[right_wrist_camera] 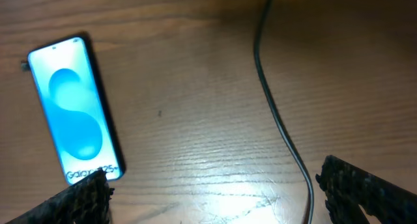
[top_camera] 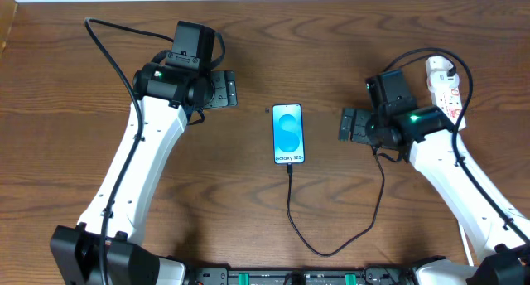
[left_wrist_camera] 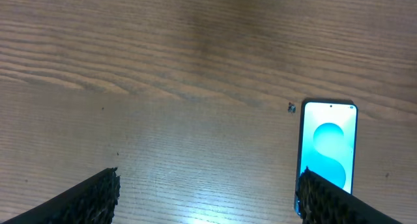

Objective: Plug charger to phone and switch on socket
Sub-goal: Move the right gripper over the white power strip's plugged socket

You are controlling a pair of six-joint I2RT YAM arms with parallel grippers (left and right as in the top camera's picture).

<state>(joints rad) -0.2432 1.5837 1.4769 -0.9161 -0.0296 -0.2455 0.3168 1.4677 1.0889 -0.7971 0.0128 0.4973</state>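
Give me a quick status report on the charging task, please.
Left gripper open, empty; right gripper open, empty. Charger tip at phone bottom edge, looks plugged. Socket at far right, switch state unclear. No obstruction seen.

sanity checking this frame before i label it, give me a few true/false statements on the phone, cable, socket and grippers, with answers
1. The phone lies face up with its screen lit. True.
2. The left gripper is shut on the phone. False: it is open and apart from the phone.
3. The charger cable meets the phone's bottom edge. True.
4. The socket lies by the left gripper. False: it lies at the far right, on the right gripper's side.
5. The right gripper holds the cable. False: it is open and empty.
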